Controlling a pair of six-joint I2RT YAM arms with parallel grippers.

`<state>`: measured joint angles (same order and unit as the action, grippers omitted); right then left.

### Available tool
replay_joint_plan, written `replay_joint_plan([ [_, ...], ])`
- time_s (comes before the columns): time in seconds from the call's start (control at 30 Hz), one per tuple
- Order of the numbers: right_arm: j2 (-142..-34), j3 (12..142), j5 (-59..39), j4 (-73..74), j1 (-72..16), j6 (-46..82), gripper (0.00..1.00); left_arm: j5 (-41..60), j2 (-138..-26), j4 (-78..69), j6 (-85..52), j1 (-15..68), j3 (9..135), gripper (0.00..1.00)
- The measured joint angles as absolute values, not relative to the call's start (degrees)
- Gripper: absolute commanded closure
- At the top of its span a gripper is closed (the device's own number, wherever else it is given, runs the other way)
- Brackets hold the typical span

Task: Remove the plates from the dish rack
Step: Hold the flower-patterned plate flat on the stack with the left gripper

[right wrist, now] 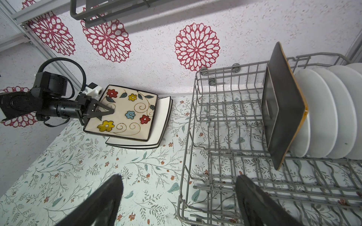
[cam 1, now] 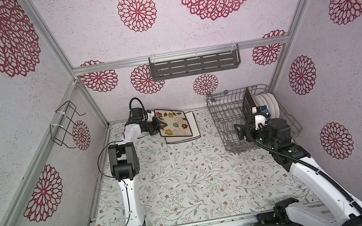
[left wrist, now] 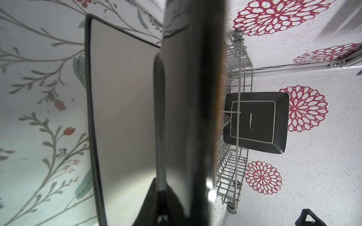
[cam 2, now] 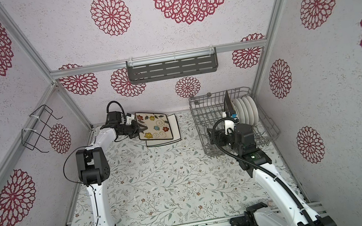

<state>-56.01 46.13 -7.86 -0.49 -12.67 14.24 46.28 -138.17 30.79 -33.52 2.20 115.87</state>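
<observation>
My left gripper is shut on the left edge of a square plate with a flowered cream face and a dark underside. It holds that plate tilted just above two cream plates stacked on the table at the back. The grey wire dish rack stands at the back right. A black square plate stands upright in it, with several round white plates behind it. My right gripper is open and empty. It hovers over the rack's left wall, one finger over the table and the other over the rack floor.
A dark slotted shelf hangs on the back wall above the rack. A small black wire holder is tied to the left wall. Patterned walls close in on three sides of the floral tabletop.
</observation>
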Motion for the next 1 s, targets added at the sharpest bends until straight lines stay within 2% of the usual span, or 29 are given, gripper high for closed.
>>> replay_joint_plan([
  [0.3, -56.7, 46.1, -8.0, 0.2, -12.5, 14.2, 0.07, 46.7, -139.9, 35.3, -32.4, 1.8, 119.0, 0.91],
  [0.7, -56.7, 46.1, -8.1, 0.2, -12.5, 14.2, 0.08, 47.1, -140.4, 36.2, -31.7, 1.5, 119.1, 0.86],
  [1.0, -56.9, 46.1, -8.3, 0.3, -12.5, 14.2, 0.08, 45.6, -141.8, 37.1, -29.3, 1.5, 119.3, 0.75],
])
